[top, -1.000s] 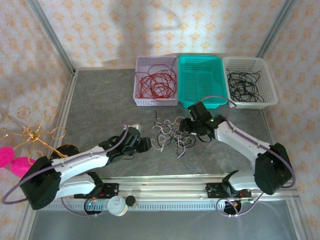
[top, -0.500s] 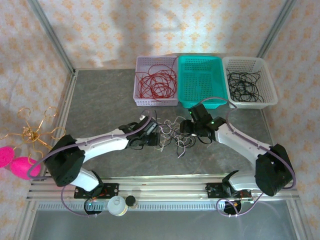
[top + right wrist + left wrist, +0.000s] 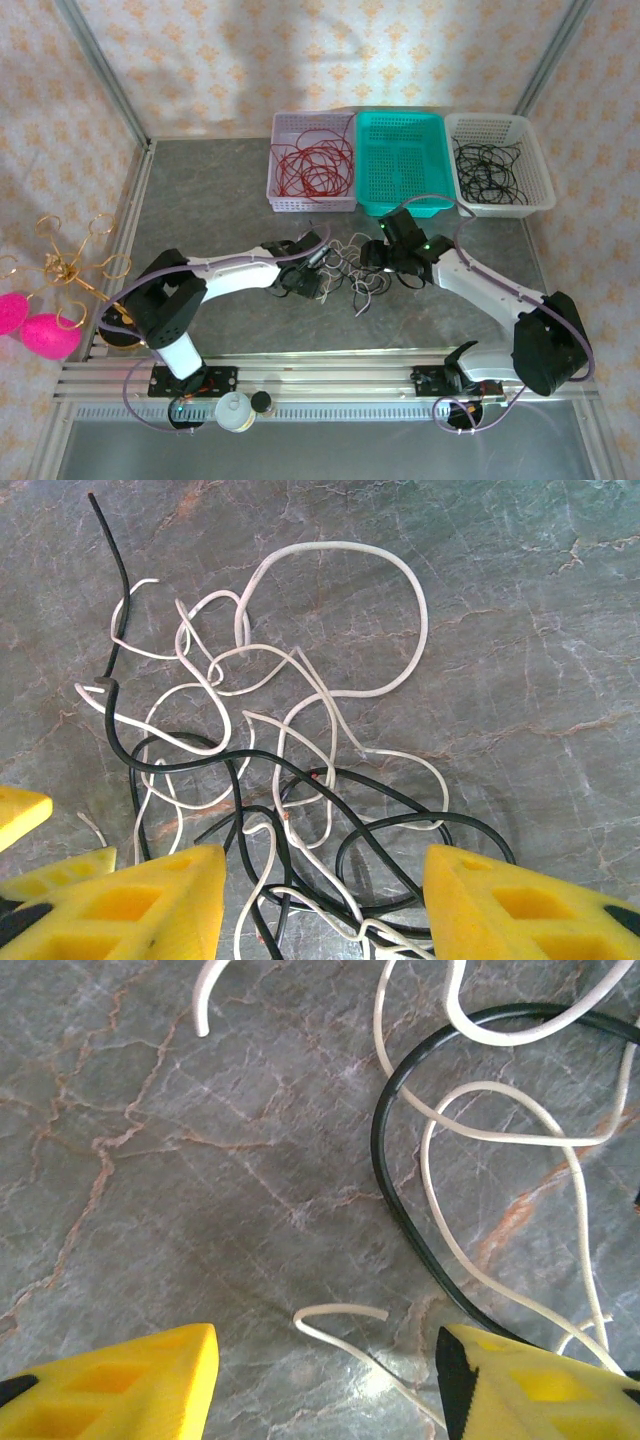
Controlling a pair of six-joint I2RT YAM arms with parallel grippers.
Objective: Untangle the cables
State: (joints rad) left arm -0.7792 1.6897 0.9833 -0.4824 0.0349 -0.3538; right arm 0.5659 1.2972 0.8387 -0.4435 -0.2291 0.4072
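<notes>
The cables (image 3: 345,268) lie as a loose tangle of white and black strands on the grey marble table, between my two grippers. My left gripper (image 3: 318,266) is at the tangle's left edge. In the left wrist view the left gripper (image 3: 325,1385) is open just above the table, with the hooked end of a white cable (image 3: 340,1312) lying between its yellow fingers. A black cable (image 3: 385,1160) curves past the right finger. My right gripper (image 3: 325,905) hangs open over the knotted white and black cables (image 3: 290,780), holding nothing. It is at the tangle's right edge in the top view (image 3: 380,257).
Three baskets line the far side: a lilac one (image 3: 284,203) with red cables, a teal one (image 3: 436,150) with nothing in it, and a white one (image 3: 537,160) with black cables. A gold wire stand (image 3: 65,265) and pink objects (image 3: 30,325) sit off the table's left edge.
My left arm has reached rightward to the tangle's left edge and its gripper has opened wider. The right arm has held still.
</notes>
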